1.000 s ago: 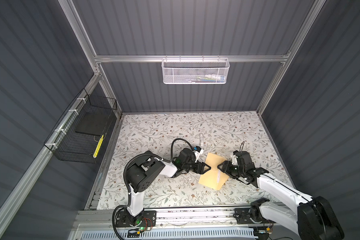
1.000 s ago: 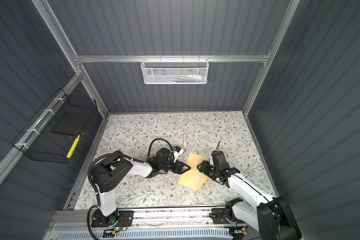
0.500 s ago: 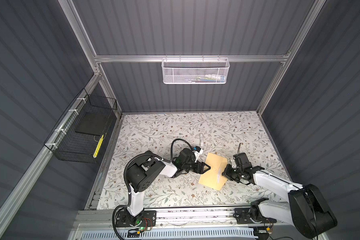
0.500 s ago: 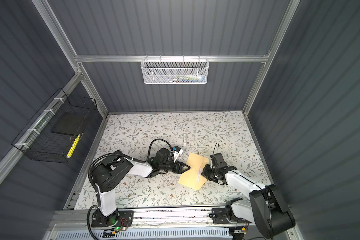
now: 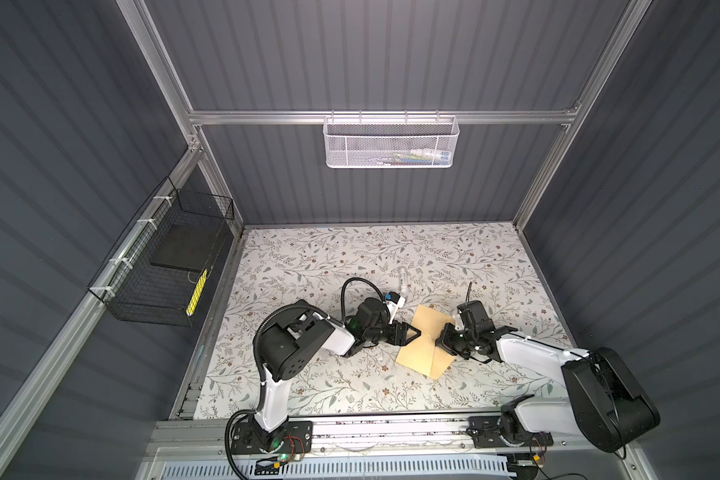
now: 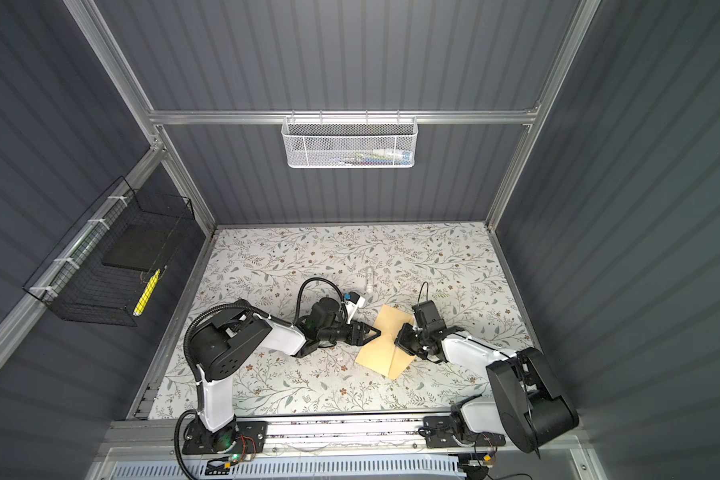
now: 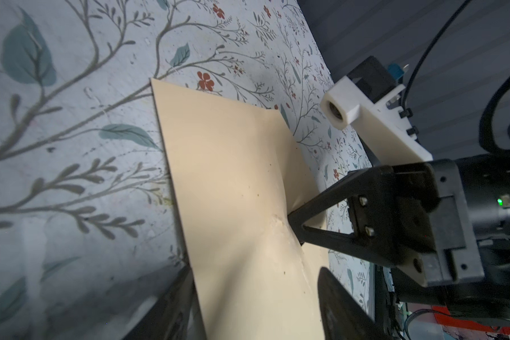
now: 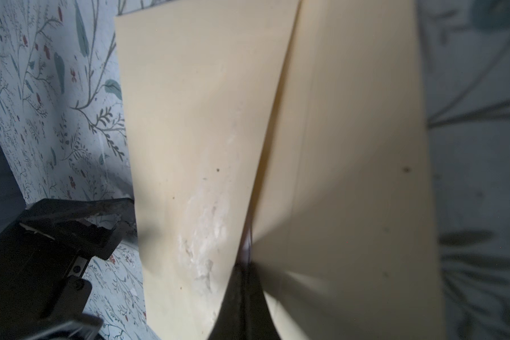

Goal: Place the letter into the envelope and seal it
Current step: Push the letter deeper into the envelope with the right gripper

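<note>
Where the two arms meet, a little right of the middle of the flowered table (image 5: 308,266), the envelope (image 5: 428,326) lies buckled rather than flat. It looks narrowed at its waist in both top views. From the right side the right gripper (image 5: 440,338) has its jaws closed tight at the edge of the envelope's flap, inside its outline. The left wrist view shows the paper puckered just where they bite. Opposite, the left gripper (image 5: 413,333) sits at the envelope's left edge with its jaws standing apart. The right wrist view shows its tips right at the paper, though I cannot tell whether they touch. A whitish scuffed patch (image 8: 206,235) marks the tan face near the fold. Toward the back wall a small pale tube (image 5: 402,277) lies on the table near the left arm's wrist, apart from the envelope.
</note>
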`<state>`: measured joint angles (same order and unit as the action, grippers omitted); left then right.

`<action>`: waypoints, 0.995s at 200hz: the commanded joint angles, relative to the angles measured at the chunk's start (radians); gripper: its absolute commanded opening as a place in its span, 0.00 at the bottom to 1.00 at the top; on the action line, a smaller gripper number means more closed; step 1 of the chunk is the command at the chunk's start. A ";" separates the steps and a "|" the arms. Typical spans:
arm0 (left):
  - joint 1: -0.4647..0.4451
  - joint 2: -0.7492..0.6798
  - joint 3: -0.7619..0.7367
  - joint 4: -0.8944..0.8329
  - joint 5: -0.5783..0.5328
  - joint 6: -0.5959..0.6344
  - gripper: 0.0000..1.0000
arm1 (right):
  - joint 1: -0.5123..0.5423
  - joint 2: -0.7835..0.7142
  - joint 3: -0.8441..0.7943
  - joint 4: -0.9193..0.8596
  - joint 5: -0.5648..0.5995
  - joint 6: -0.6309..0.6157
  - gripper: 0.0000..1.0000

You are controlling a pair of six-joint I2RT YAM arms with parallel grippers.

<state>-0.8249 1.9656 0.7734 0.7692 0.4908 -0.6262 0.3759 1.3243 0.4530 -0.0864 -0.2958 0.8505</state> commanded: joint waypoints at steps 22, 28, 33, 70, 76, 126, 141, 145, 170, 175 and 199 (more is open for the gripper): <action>-0.011 -0.036 -0.066 -0.130 -0.030 -0.017 0.66 | -0.011 -0.149 0.049 -0.215 0.070 -0.043 0.17; -0.011 -0.044 -0.068 -0.134 -0.036 -0.017 0.65 | -0.016 -0.184 0.056 -0.251 0.082 -0.053 0.23; -0.011 -0.049 -0.071 -0.135 -0.038 -0.018 0.65 | -0.022 -0.214 0.063 -0.282 0.092 -0.060 0.26; -0.011 -0.064 -0.073 -0.133 -0.035 -0.032 0.59 | -0.122 -0.423 0.083 -0.508 0.150 -0.118 0.51; -0.011 -0.069 -0.073 -0.137 -0.038 -0.032 0.57 | -0.150 -0.438 0.080 -0.529 0.149 -0.124 0.54; -0.013 -0.109 -0.049 -0.248 -0.074 0.027 0.44 | -0.313 -0.559 -0.070 -0.402 -0.084 -0.108 0.72; -0.013 -0.116 -0.040 -0.275 -0.079 0.040 0.39 | -0.313 -0.571 -0.130 -0.309 -0.139 -0.069 0.72; -0.013 -0.121 -0.039 -0.284 -0.083 0.042 0.38 | -0.313 -0.572 -0.147 -0.265 -0.150 -0.059 0.72; -0.013 -0.179 -0.040 -0.310 -0.108 0.054 0.37 | -0.313 -0.608 -0.207 -0.167 -0.195 -0.019 0.74; -0.013 -0.192 -0.034 -0.324 -0.112 0.059 0.37 | -0.313 -0.620 -0.215 -0.160 -0.194 -0.015 0.75; -0.011 -0.259 0.002 -0.395 -0.146 0.093 0.41 | -0.313 -0.678 -0.249 -0.120 -0.217 0.004 0.82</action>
<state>-0.8326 1.7874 0.7284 0.4751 0.3931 -0.5949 0.0654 0.6987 0.2283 -0.3187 -0.4503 0.8146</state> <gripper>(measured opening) 0.383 0.784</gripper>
